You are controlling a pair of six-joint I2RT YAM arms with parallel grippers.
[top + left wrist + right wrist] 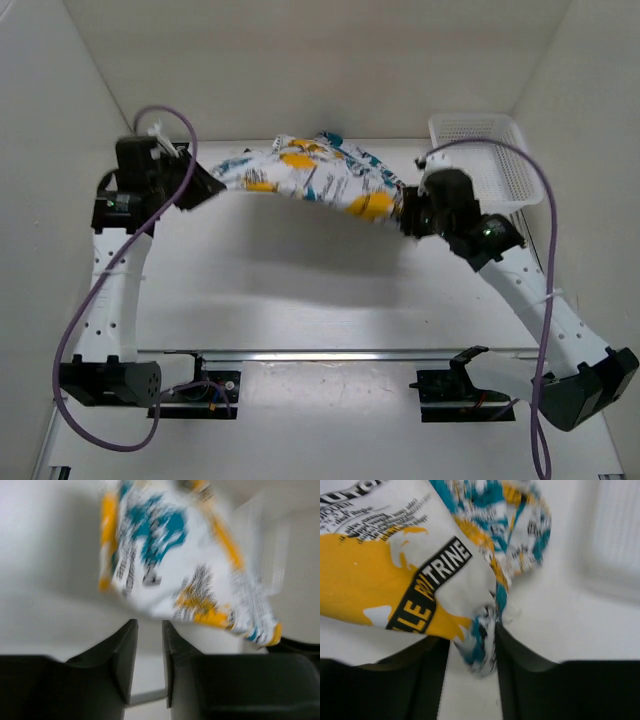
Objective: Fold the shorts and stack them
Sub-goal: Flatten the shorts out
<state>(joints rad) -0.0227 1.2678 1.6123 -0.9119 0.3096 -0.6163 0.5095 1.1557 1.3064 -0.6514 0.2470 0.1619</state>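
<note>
Reads as a mid-air let-go — shorts (305, 180) slung above the far table (300, 300) btwn left gripper (150, 625), narrowly parted w/ empty gap, and right gripper (470, 640), parted round a loose corner — next, back off w/o snagging.

The soft white fabric shorts with a busy teal, yellow-orange and black print (310, 180) hang in the air over the far part of the white bench (300, 300), bunched and crumpled into a long band running left to right, with one corner between the fingers of the right end effector (471, 647).
</note>
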